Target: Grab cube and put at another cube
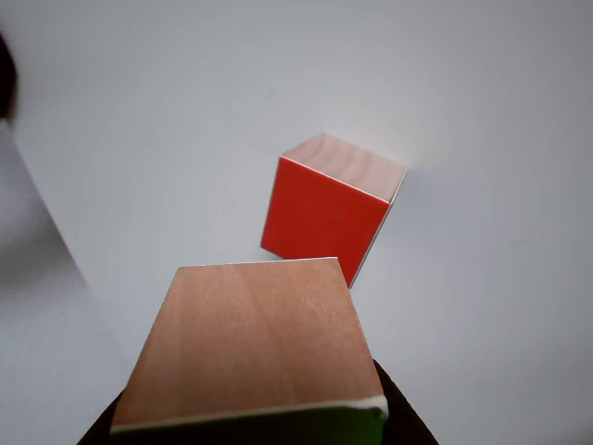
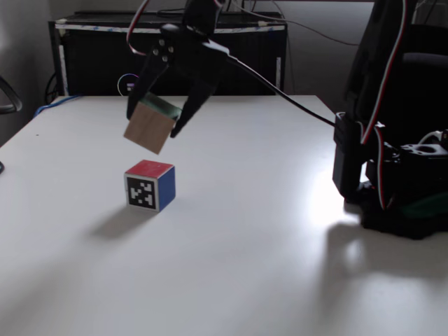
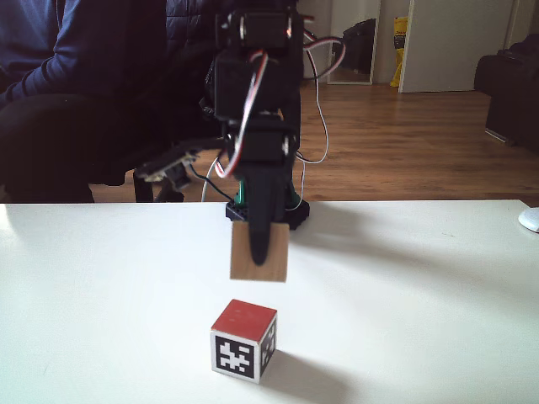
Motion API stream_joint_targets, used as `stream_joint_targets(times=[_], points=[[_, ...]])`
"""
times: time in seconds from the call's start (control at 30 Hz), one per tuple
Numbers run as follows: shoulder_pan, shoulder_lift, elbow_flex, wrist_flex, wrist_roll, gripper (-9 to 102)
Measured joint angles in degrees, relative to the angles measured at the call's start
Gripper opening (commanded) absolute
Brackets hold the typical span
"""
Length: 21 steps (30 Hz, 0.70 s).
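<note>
My gripper is shut on the green-faced wooden cube and holds it tilted in the air. The green face points up toward the wrist. Just below and slightly right in this fixed view, the other cube rests on the white table, red face up, navy face to the right and a black-and-white marker face in front. Seen from the front, the held cube hangs above the red-topped cube, with a gap between them. In the other view the held cube lies close, the red cube beyond it.
The arm's base stands at the table's right side in a fixed view. A black cabinet lines the far edge. A seated person is behind the table, and a white object lies at its right edge.
</note>
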Motion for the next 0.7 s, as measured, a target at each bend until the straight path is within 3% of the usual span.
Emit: stream_joint_targets(times=[0.7], points=[[4.13, -5.1, 0.18, -2.37, -2.99, 8]])
